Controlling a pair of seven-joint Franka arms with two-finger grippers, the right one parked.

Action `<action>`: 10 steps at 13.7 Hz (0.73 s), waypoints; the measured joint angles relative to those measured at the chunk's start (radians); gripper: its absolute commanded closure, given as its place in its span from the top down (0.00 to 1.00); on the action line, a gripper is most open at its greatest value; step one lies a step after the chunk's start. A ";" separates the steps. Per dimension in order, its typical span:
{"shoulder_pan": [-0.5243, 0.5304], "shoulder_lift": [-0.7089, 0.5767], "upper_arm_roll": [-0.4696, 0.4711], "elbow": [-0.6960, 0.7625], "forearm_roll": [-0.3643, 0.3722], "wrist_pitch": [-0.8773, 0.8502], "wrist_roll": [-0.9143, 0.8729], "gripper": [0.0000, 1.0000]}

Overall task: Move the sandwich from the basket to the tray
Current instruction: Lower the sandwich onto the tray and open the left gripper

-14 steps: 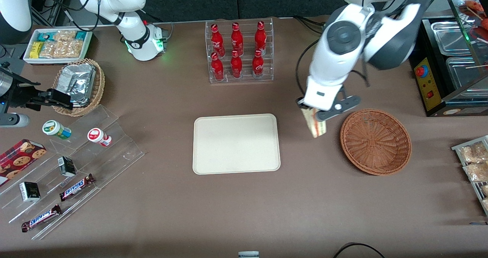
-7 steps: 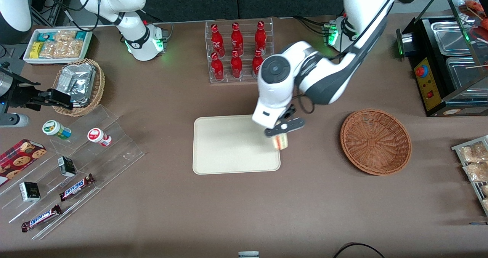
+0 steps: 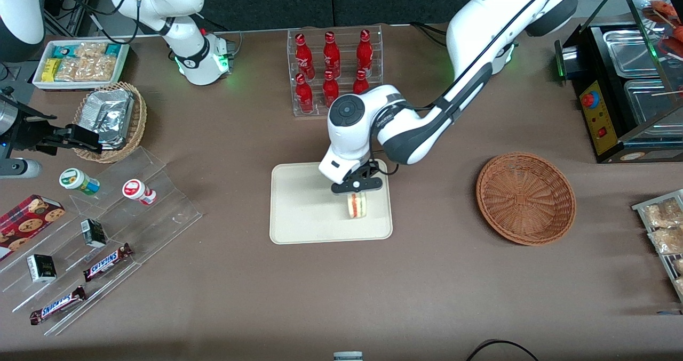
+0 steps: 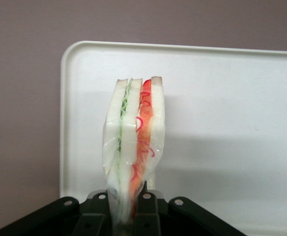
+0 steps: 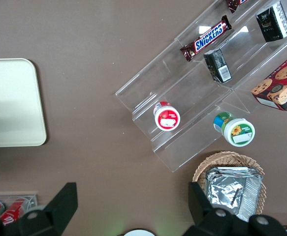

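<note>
The left arm's black two-finger pincer (image 3: 356, 189) was clamped on the small triangular sandwich of pale cream bread with red-orange and green filling (image 3: 357, 205), holding it edge-up over the large flat cream-beige rectangular tray (image 3: 304, 217). In the left wrist view the wrapped sandwich (image 4: 134, 142) stood out from between the fingers (image 4: 145, 201) above the tray (image 4: 232, 123). The round reddish-brown woven wicker basket (image 3: 525, 198) sat on the brown tabletop (image 3: 427, 286), well apart from the tray toward the working arm's end.

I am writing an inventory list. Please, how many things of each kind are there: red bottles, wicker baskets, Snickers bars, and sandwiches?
Red bottles: 6
Wicker baskets: 2, the basket and the foil basket
Snickers bars: 2
The sandwich, in the gripper over the tray: 1
Total: 11
</note>
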 measured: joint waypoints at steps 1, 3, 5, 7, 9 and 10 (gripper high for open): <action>-0.009 0.017 0.003 0.003 0.017 0.009 0.000 0.00; -0.018 0.042 0.006 0.006 0.033 0.024 0.000 0.00; -0.022 0.064 0.009 0.006 0.051 0.059 0.000 0.00; -0.025 0.083 0.011 0.007 0.059 0.076 0.000 0.00; -0.025 0.094 0.012 0.009 0.061 0.080 -0.004 0.26; -0.025 0.096 0.012 0.009 0.061 0.080 -0.005 0.56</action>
